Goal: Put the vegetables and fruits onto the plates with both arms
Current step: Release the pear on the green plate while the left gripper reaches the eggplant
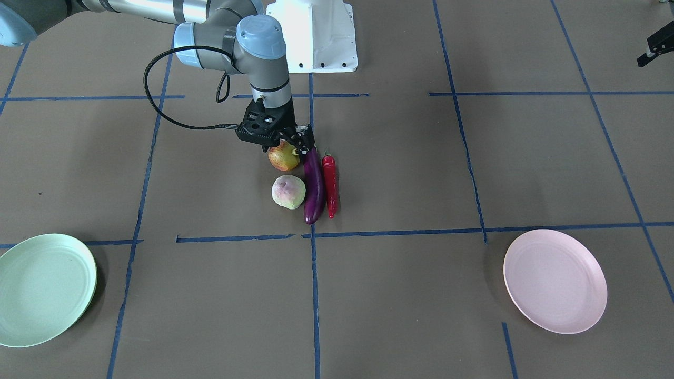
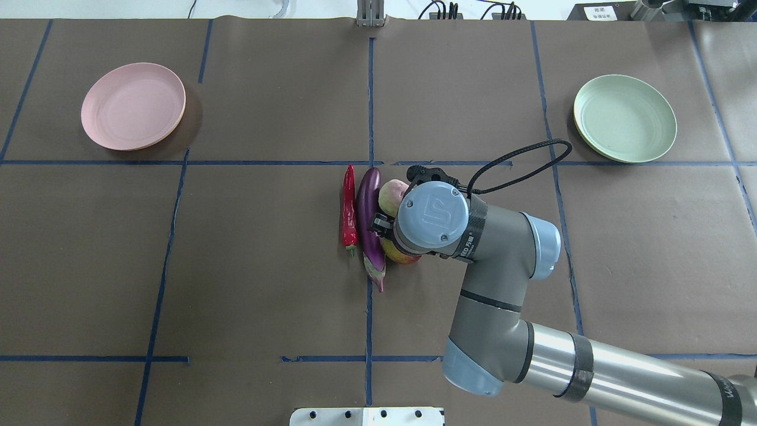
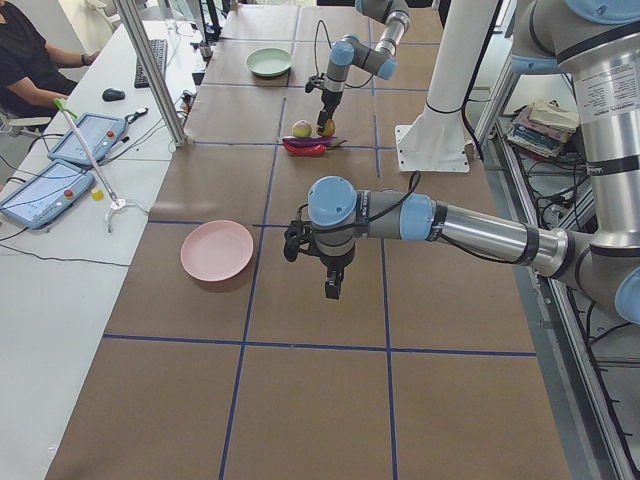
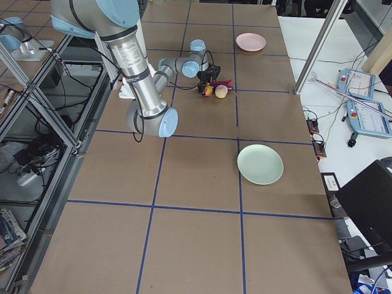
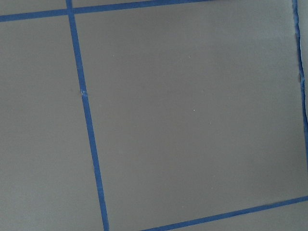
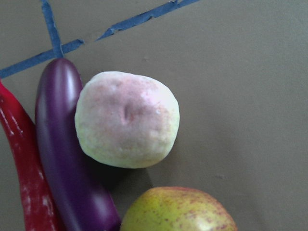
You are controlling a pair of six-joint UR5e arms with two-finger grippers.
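The purple eggplant (image 1: 314, 189), the red chili (image 1: 330, 184), the pale green fruit (image 1: 288, 191) and the red-yellow fruit (image 1: 281, 159) lie close together at the table's middle. My right gripper (image 1: 283, 147) is lowered onto the red-yellow fruit with a finger on either side of it. The fruit rests on the table. The right wrist view shows the pale green fruit (image 6: 127, 118) and the top of the red-yellow fruit (image 6: 178, 211). The mint plate (image 1: 45, 289) and the pink plate (image 1: 554, 280) hold nothing. My left gripper (image 1: 653, 50) hovers far to the side, only partly in view.
The white base block (image 1: 316, 31) stands behind the pile. Blue tape lines (image 1: 314, 295) cross the brown table cover. The left wrist view shows only bare cover (image 5: 192, 110). An operator's tablets (image 3: 60, 170) lie beside the table.
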